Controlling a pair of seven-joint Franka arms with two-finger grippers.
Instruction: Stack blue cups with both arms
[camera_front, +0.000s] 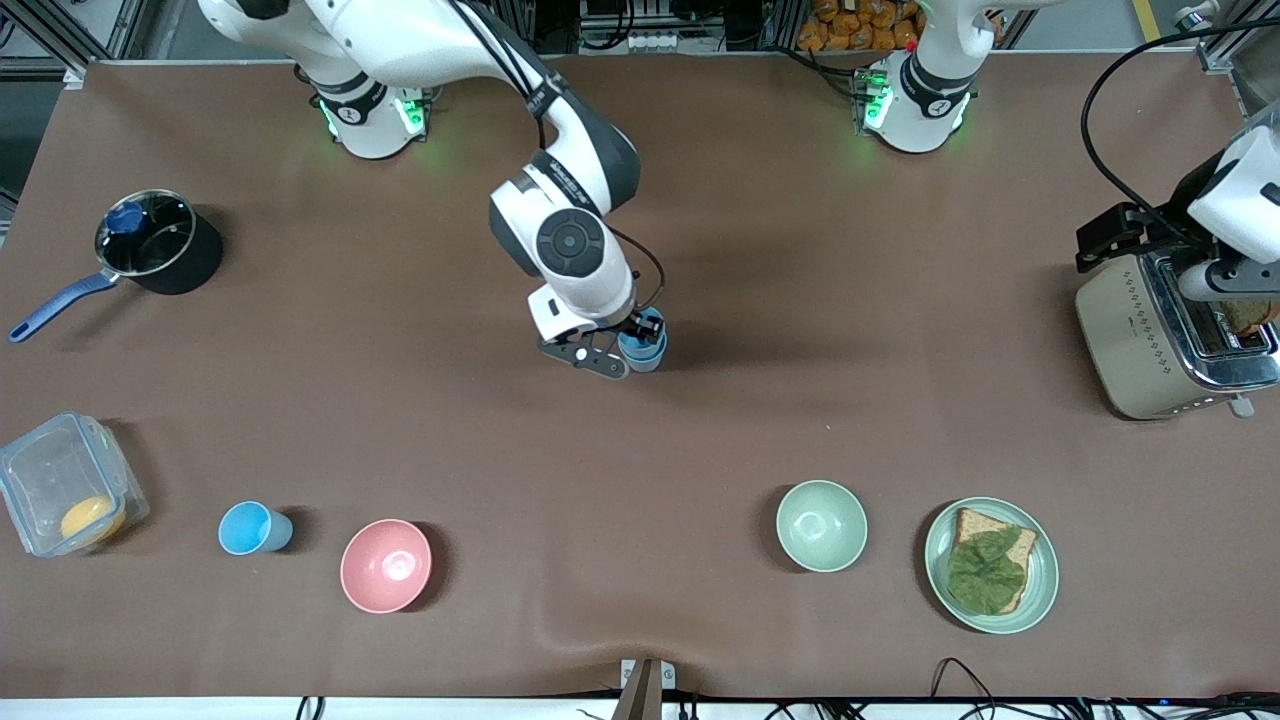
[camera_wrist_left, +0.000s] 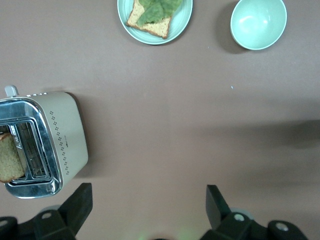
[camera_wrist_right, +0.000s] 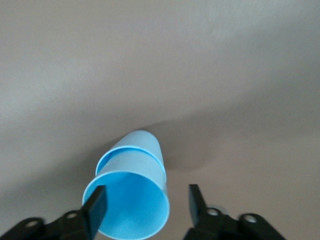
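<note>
Right hand (camera_wrist_right: 146, 189) down at mid-tabletop, fingers (camera_wrist_right: 97, 207) spread to either side of the 2 stacked blue cups (camera_front: 643, 347). 1 finger against the upper cup's rim, the other standing just clear of it, so nothing pinched. In the right wrist view, 1 sky-blue cup nested inside the other, the pair upright on the brown tabletop (camera_front: 800, 420).

Lone blue cup (camera_front: 254, 528) upright near the front camera toward the right arm's end, between a clear plastic container (camera_front: 62, 490) with something orange inside and the pink bowl (camera_front: 386, 565).

Left hand (camera_wrist_left: 148, 188) up in the air over the bare tabletop just beside the toaster (camera_front: 1150, 340) at the left arm's end, waiting, fingers spread wide and holding nothing. Slice of bread standing in the toaster's slot.

Pale green bowl (camera_front: 821, 525) near the front camera, with a green plate (camera_front: 1040, 590) beside it toward the left arm's end carrying toast topped with a leaf. Black saucepan (camera_front: 160, 240) with a blue handle farther from the camera, at the right arm's end.
</note>
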